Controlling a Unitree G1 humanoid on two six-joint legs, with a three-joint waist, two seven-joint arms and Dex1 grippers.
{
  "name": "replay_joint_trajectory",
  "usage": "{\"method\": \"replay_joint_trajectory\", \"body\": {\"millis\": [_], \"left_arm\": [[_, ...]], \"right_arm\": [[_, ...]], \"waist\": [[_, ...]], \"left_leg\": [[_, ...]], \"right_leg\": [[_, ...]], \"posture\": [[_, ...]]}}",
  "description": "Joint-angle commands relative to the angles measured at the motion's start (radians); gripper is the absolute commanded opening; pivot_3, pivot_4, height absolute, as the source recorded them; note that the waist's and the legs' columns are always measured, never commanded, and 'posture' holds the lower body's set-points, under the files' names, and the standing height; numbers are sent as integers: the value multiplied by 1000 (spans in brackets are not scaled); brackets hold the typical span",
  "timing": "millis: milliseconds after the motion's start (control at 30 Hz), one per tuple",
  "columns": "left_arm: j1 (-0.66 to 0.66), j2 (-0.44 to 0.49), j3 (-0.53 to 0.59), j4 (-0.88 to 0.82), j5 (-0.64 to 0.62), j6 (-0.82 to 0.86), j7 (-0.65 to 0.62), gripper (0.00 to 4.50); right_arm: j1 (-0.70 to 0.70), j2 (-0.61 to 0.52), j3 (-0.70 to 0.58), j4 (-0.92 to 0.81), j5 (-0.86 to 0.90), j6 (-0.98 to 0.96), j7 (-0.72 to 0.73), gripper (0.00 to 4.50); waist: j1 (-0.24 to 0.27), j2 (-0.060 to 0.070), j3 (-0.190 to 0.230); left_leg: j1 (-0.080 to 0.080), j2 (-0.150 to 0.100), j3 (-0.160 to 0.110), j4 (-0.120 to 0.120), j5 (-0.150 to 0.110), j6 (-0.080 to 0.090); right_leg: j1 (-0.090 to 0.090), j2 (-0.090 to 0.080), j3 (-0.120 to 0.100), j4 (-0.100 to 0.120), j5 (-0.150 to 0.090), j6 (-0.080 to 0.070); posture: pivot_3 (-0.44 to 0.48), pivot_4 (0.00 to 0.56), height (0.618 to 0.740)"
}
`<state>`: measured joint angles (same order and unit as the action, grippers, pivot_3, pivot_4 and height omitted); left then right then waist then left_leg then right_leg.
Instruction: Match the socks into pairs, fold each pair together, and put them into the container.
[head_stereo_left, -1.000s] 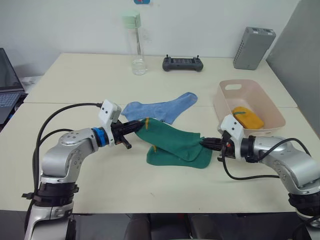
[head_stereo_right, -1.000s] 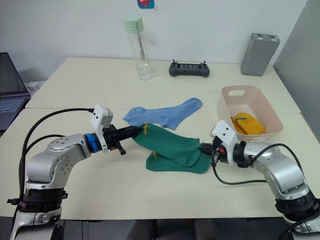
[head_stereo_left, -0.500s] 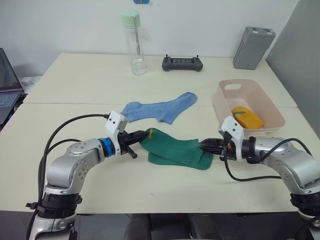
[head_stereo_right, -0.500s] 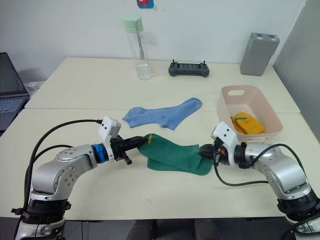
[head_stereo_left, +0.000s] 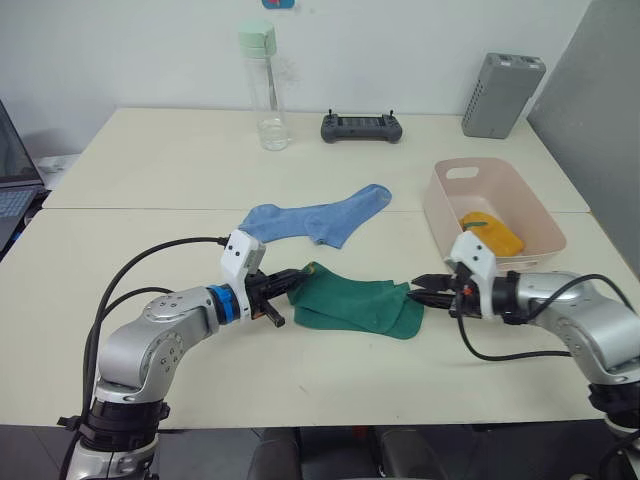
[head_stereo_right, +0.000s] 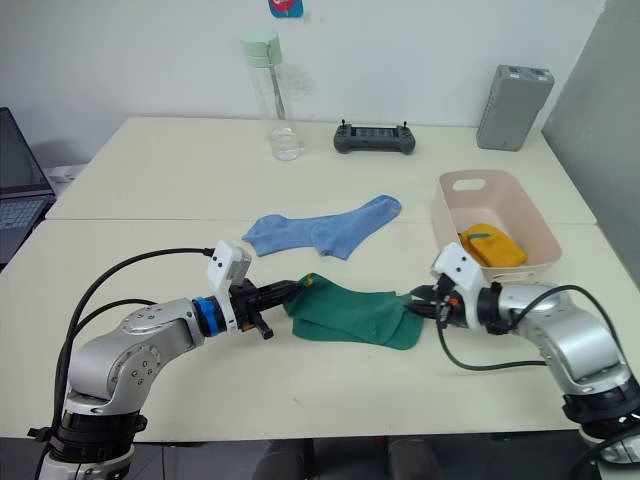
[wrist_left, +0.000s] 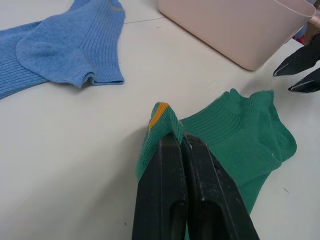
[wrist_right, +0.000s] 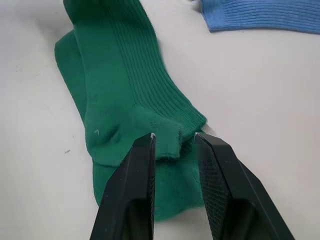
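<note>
Two dark green socks (head_stereo_left: 362, 304) lie stacked mid-table. My left gripper (head_stereo_left: 296, 283) is shut on their left end, pinching the edge with the orange mark (wrist_left: 161, 113). At the stack's right end my right gripper (head_stereo_left: 419, 292) stands open, its fingertips (wrist_right: 148, 141) apart over the sock's edge (wrist_right: 170, 131). The light blue socks (head_stereo_left: 316, 216) lie together just beyond the green ones. To the right stands the pink container (head_stereo_left: 437, 206) with a folded yellow pair (head_stereo_left: 493, 234) inside.
At the table's back stand a clear water bottle (head_stereo_left: 260, 88), a black controller (head_stereo_left: 362, 127) and a grey upright box (head_stereo_left: 503, 95). A laptop (head_stereo_left: 8, 172) sits at the far left edge. A seam (head_stereo_left: 140, 209) runs across the tabletop.
The left gripper has lowered the green sock's end a little, still above the table, and moved right. The right gripper has opened and let go of the other end. The green socks now lie flat except for the held end.
</note>
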<state>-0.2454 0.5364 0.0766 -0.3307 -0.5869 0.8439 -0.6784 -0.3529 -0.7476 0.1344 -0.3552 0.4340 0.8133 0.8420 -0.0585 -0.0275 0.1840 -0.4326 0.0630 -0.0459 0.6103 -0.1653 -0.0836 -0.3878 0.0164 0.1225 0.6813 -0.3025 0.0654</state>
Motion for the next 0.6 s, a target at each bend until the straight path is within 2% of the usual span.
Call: {"method": "replay_joint_trajectory", "body": {"millis": [33,600], "left_arm": [[-7,11,12,-30,-10,-11,2,0],[-10,24,-6,-31,0,-22,-6,0]], "right_arm": [[-30,10,22,8,-34,-26,-10,1342],[-64,25,68,53,-70,9,-9,1342]], "waist": [[1,0,0],[1,0,0]], "left_leg": [[0,0,0,0,0,0],[0,0,0,0,0,0]], "right_leg": [[0,0,0,0,0,0],[0,0,0,0,0,0]], "posture": [[0,150,740],[0,150,740]]}}
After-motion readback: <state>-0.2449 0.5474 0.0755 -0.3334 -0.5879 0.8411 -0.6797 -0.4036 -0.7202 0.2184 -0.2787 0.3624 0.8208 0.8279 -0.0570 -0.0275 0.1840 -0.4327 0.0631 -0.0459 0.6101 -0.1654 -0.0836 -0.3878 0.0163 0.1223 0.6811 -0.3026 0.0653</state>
